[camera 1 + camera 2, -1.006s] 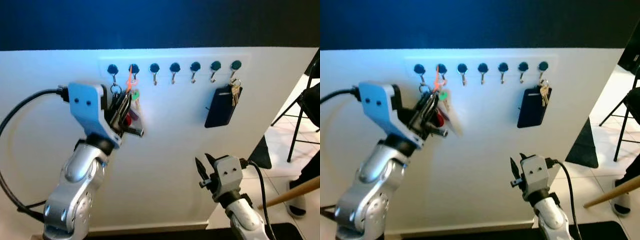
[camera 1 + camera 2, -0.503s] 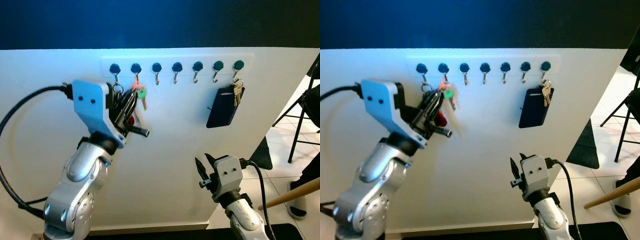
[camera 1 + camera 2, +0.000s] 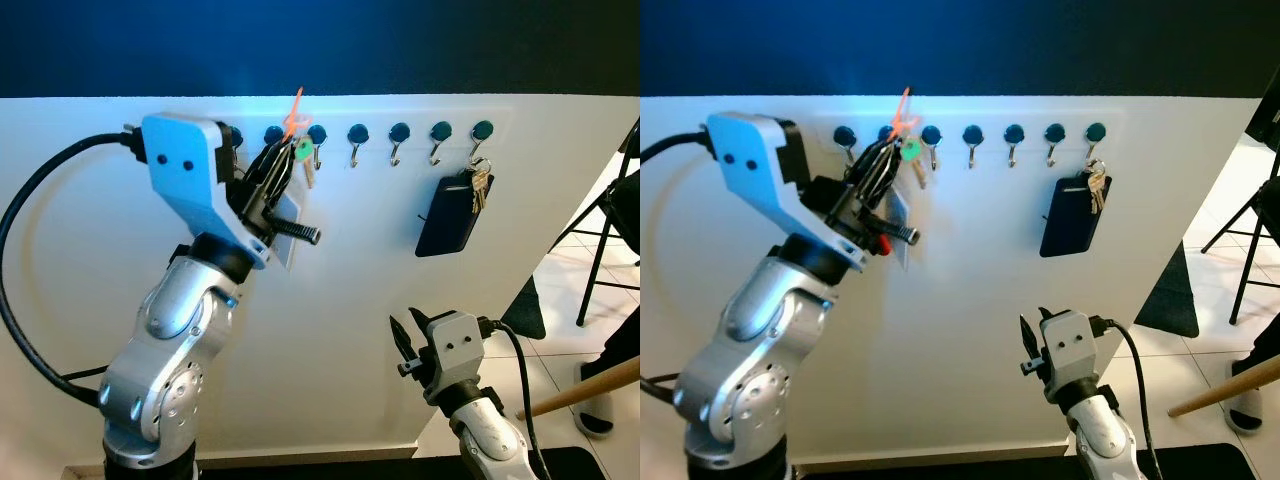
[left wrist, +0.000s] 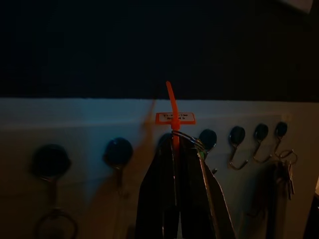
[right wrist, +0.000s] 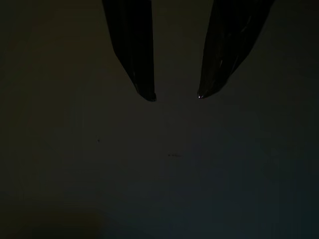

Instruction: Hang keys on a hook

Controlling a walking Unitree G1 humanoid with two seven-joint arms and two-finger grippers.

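Left gripper (image 3: 283,160) raised to the hook row, clamped on the keys (image 3: 296,150), orange tag (image 4: 174,118) poking just above the fingertips. Nearest free hook (image 3: 316,140) just beside. Risked snagging the neighbouring hook or dropping on release. Right gripper (image 5: 174,94) hung low, parted.

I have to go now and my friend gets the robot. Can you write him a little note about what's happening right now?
Left pincer: shut on the key bunch with the orange tag, held up at the hook row on the white wall.
Right pincer: open, idle, low down.
The far right hook already holds keys and a dark pouch.
Done: bunch lifted to the hooks.
Left: slip its ring over a free hook, then let go.
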